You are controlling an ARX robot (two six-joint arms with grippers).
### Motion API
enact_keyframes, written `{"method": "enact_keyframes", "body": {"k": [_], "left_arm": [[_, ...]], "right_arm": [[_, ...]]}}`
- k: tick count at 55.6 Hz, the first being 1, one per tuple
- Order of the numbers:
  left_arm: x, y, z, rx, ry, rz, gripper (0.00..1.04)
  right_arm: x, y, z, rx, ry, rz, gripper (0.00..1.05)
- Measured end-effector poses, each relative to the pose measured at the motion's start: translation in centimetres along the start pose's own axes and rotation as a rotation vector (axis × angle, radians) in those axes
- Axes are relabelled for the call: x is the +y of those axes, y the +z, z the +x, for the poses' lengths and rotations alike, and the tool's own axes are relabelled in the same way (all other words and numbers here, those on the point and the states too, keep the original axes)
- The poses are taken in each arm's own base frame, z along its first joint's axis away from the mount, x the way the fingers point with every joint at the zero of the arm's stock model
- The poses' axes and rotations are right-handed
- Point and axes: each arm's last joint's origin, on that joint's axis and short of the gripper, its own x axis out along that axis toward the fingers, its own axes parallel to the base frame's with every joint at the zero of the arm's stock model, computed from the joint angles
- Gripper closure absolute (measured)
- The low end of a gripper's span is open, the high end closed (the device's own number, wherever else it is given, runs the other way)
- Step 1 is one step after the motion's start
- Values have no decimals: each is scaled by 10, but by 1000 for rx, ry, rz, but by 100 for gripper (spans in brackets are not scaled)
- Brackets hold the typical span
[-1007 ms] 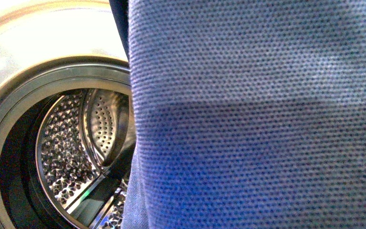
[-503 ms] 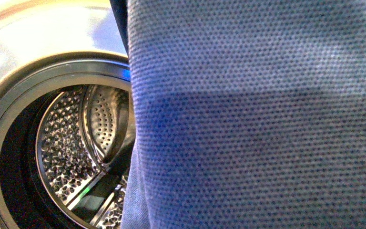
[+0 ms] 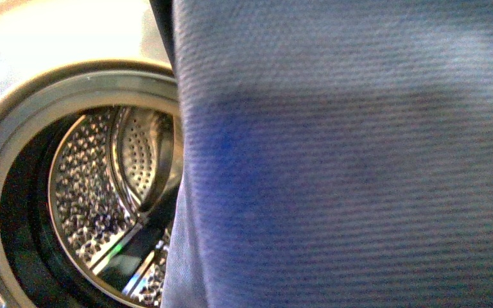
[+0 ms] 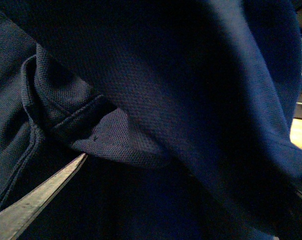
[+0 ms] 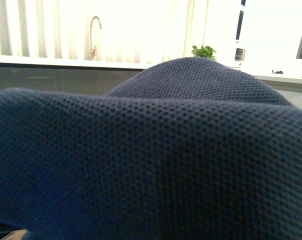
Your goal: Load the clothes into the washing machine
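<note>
Since the clothes [image 3: 346, 160] hang right up against the front camera, that view is mostly slate-blue ribbed fabric, from about the middle all the way to the right edge. They sit in front of the washing machine [image 3: 51, 83], covering the right part of its open porthole. To the left of the cloth you get the silver rim, the dark gasket [image 3: 19, 244] and the perforated steel drum [image 3: 90, 192] with one lifter paddle [image 3: 142, 160].

The left wrist view shows what the front one doesn't. The same garment looks way darker there, bunched in folds, with a stitched hem [image 4: 66, 120]. A pale grey strip [image 4: 36, 200] pokes out from under it, no idea what that is. There's a sliver of wooden floor [image 4: 301, 132] at the edge.

In the right wrist view the fabric is heaped across the whole lower part. Behind it there's a bright window with vertical blinds [image 5: 41, 25], a tap [image 5: 94, 32] and a small green plant [image 5: 203, 51] along a pale counter [image 5: 66, 62].

The cloth covers the left gripper and the right gripper, so I can't tell whether either set of jaws is spread or pinching.
</note>
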Motion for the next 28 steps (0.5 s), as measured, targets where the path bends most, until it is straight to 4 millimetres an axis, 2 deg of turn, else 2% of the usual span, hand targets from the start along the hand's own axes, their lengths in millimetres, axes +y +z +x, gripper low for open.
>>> {"method": "enact_keyframes", "body": {"k": [12,28], "left_arm": [[-1,-1,18,2,-44,-19,7],[-19,-4,34,-8,-163,-34,7]], "right_arm": [[0,0,0,0,0,0,93],[0,0,0,0,0,0,93]]}}
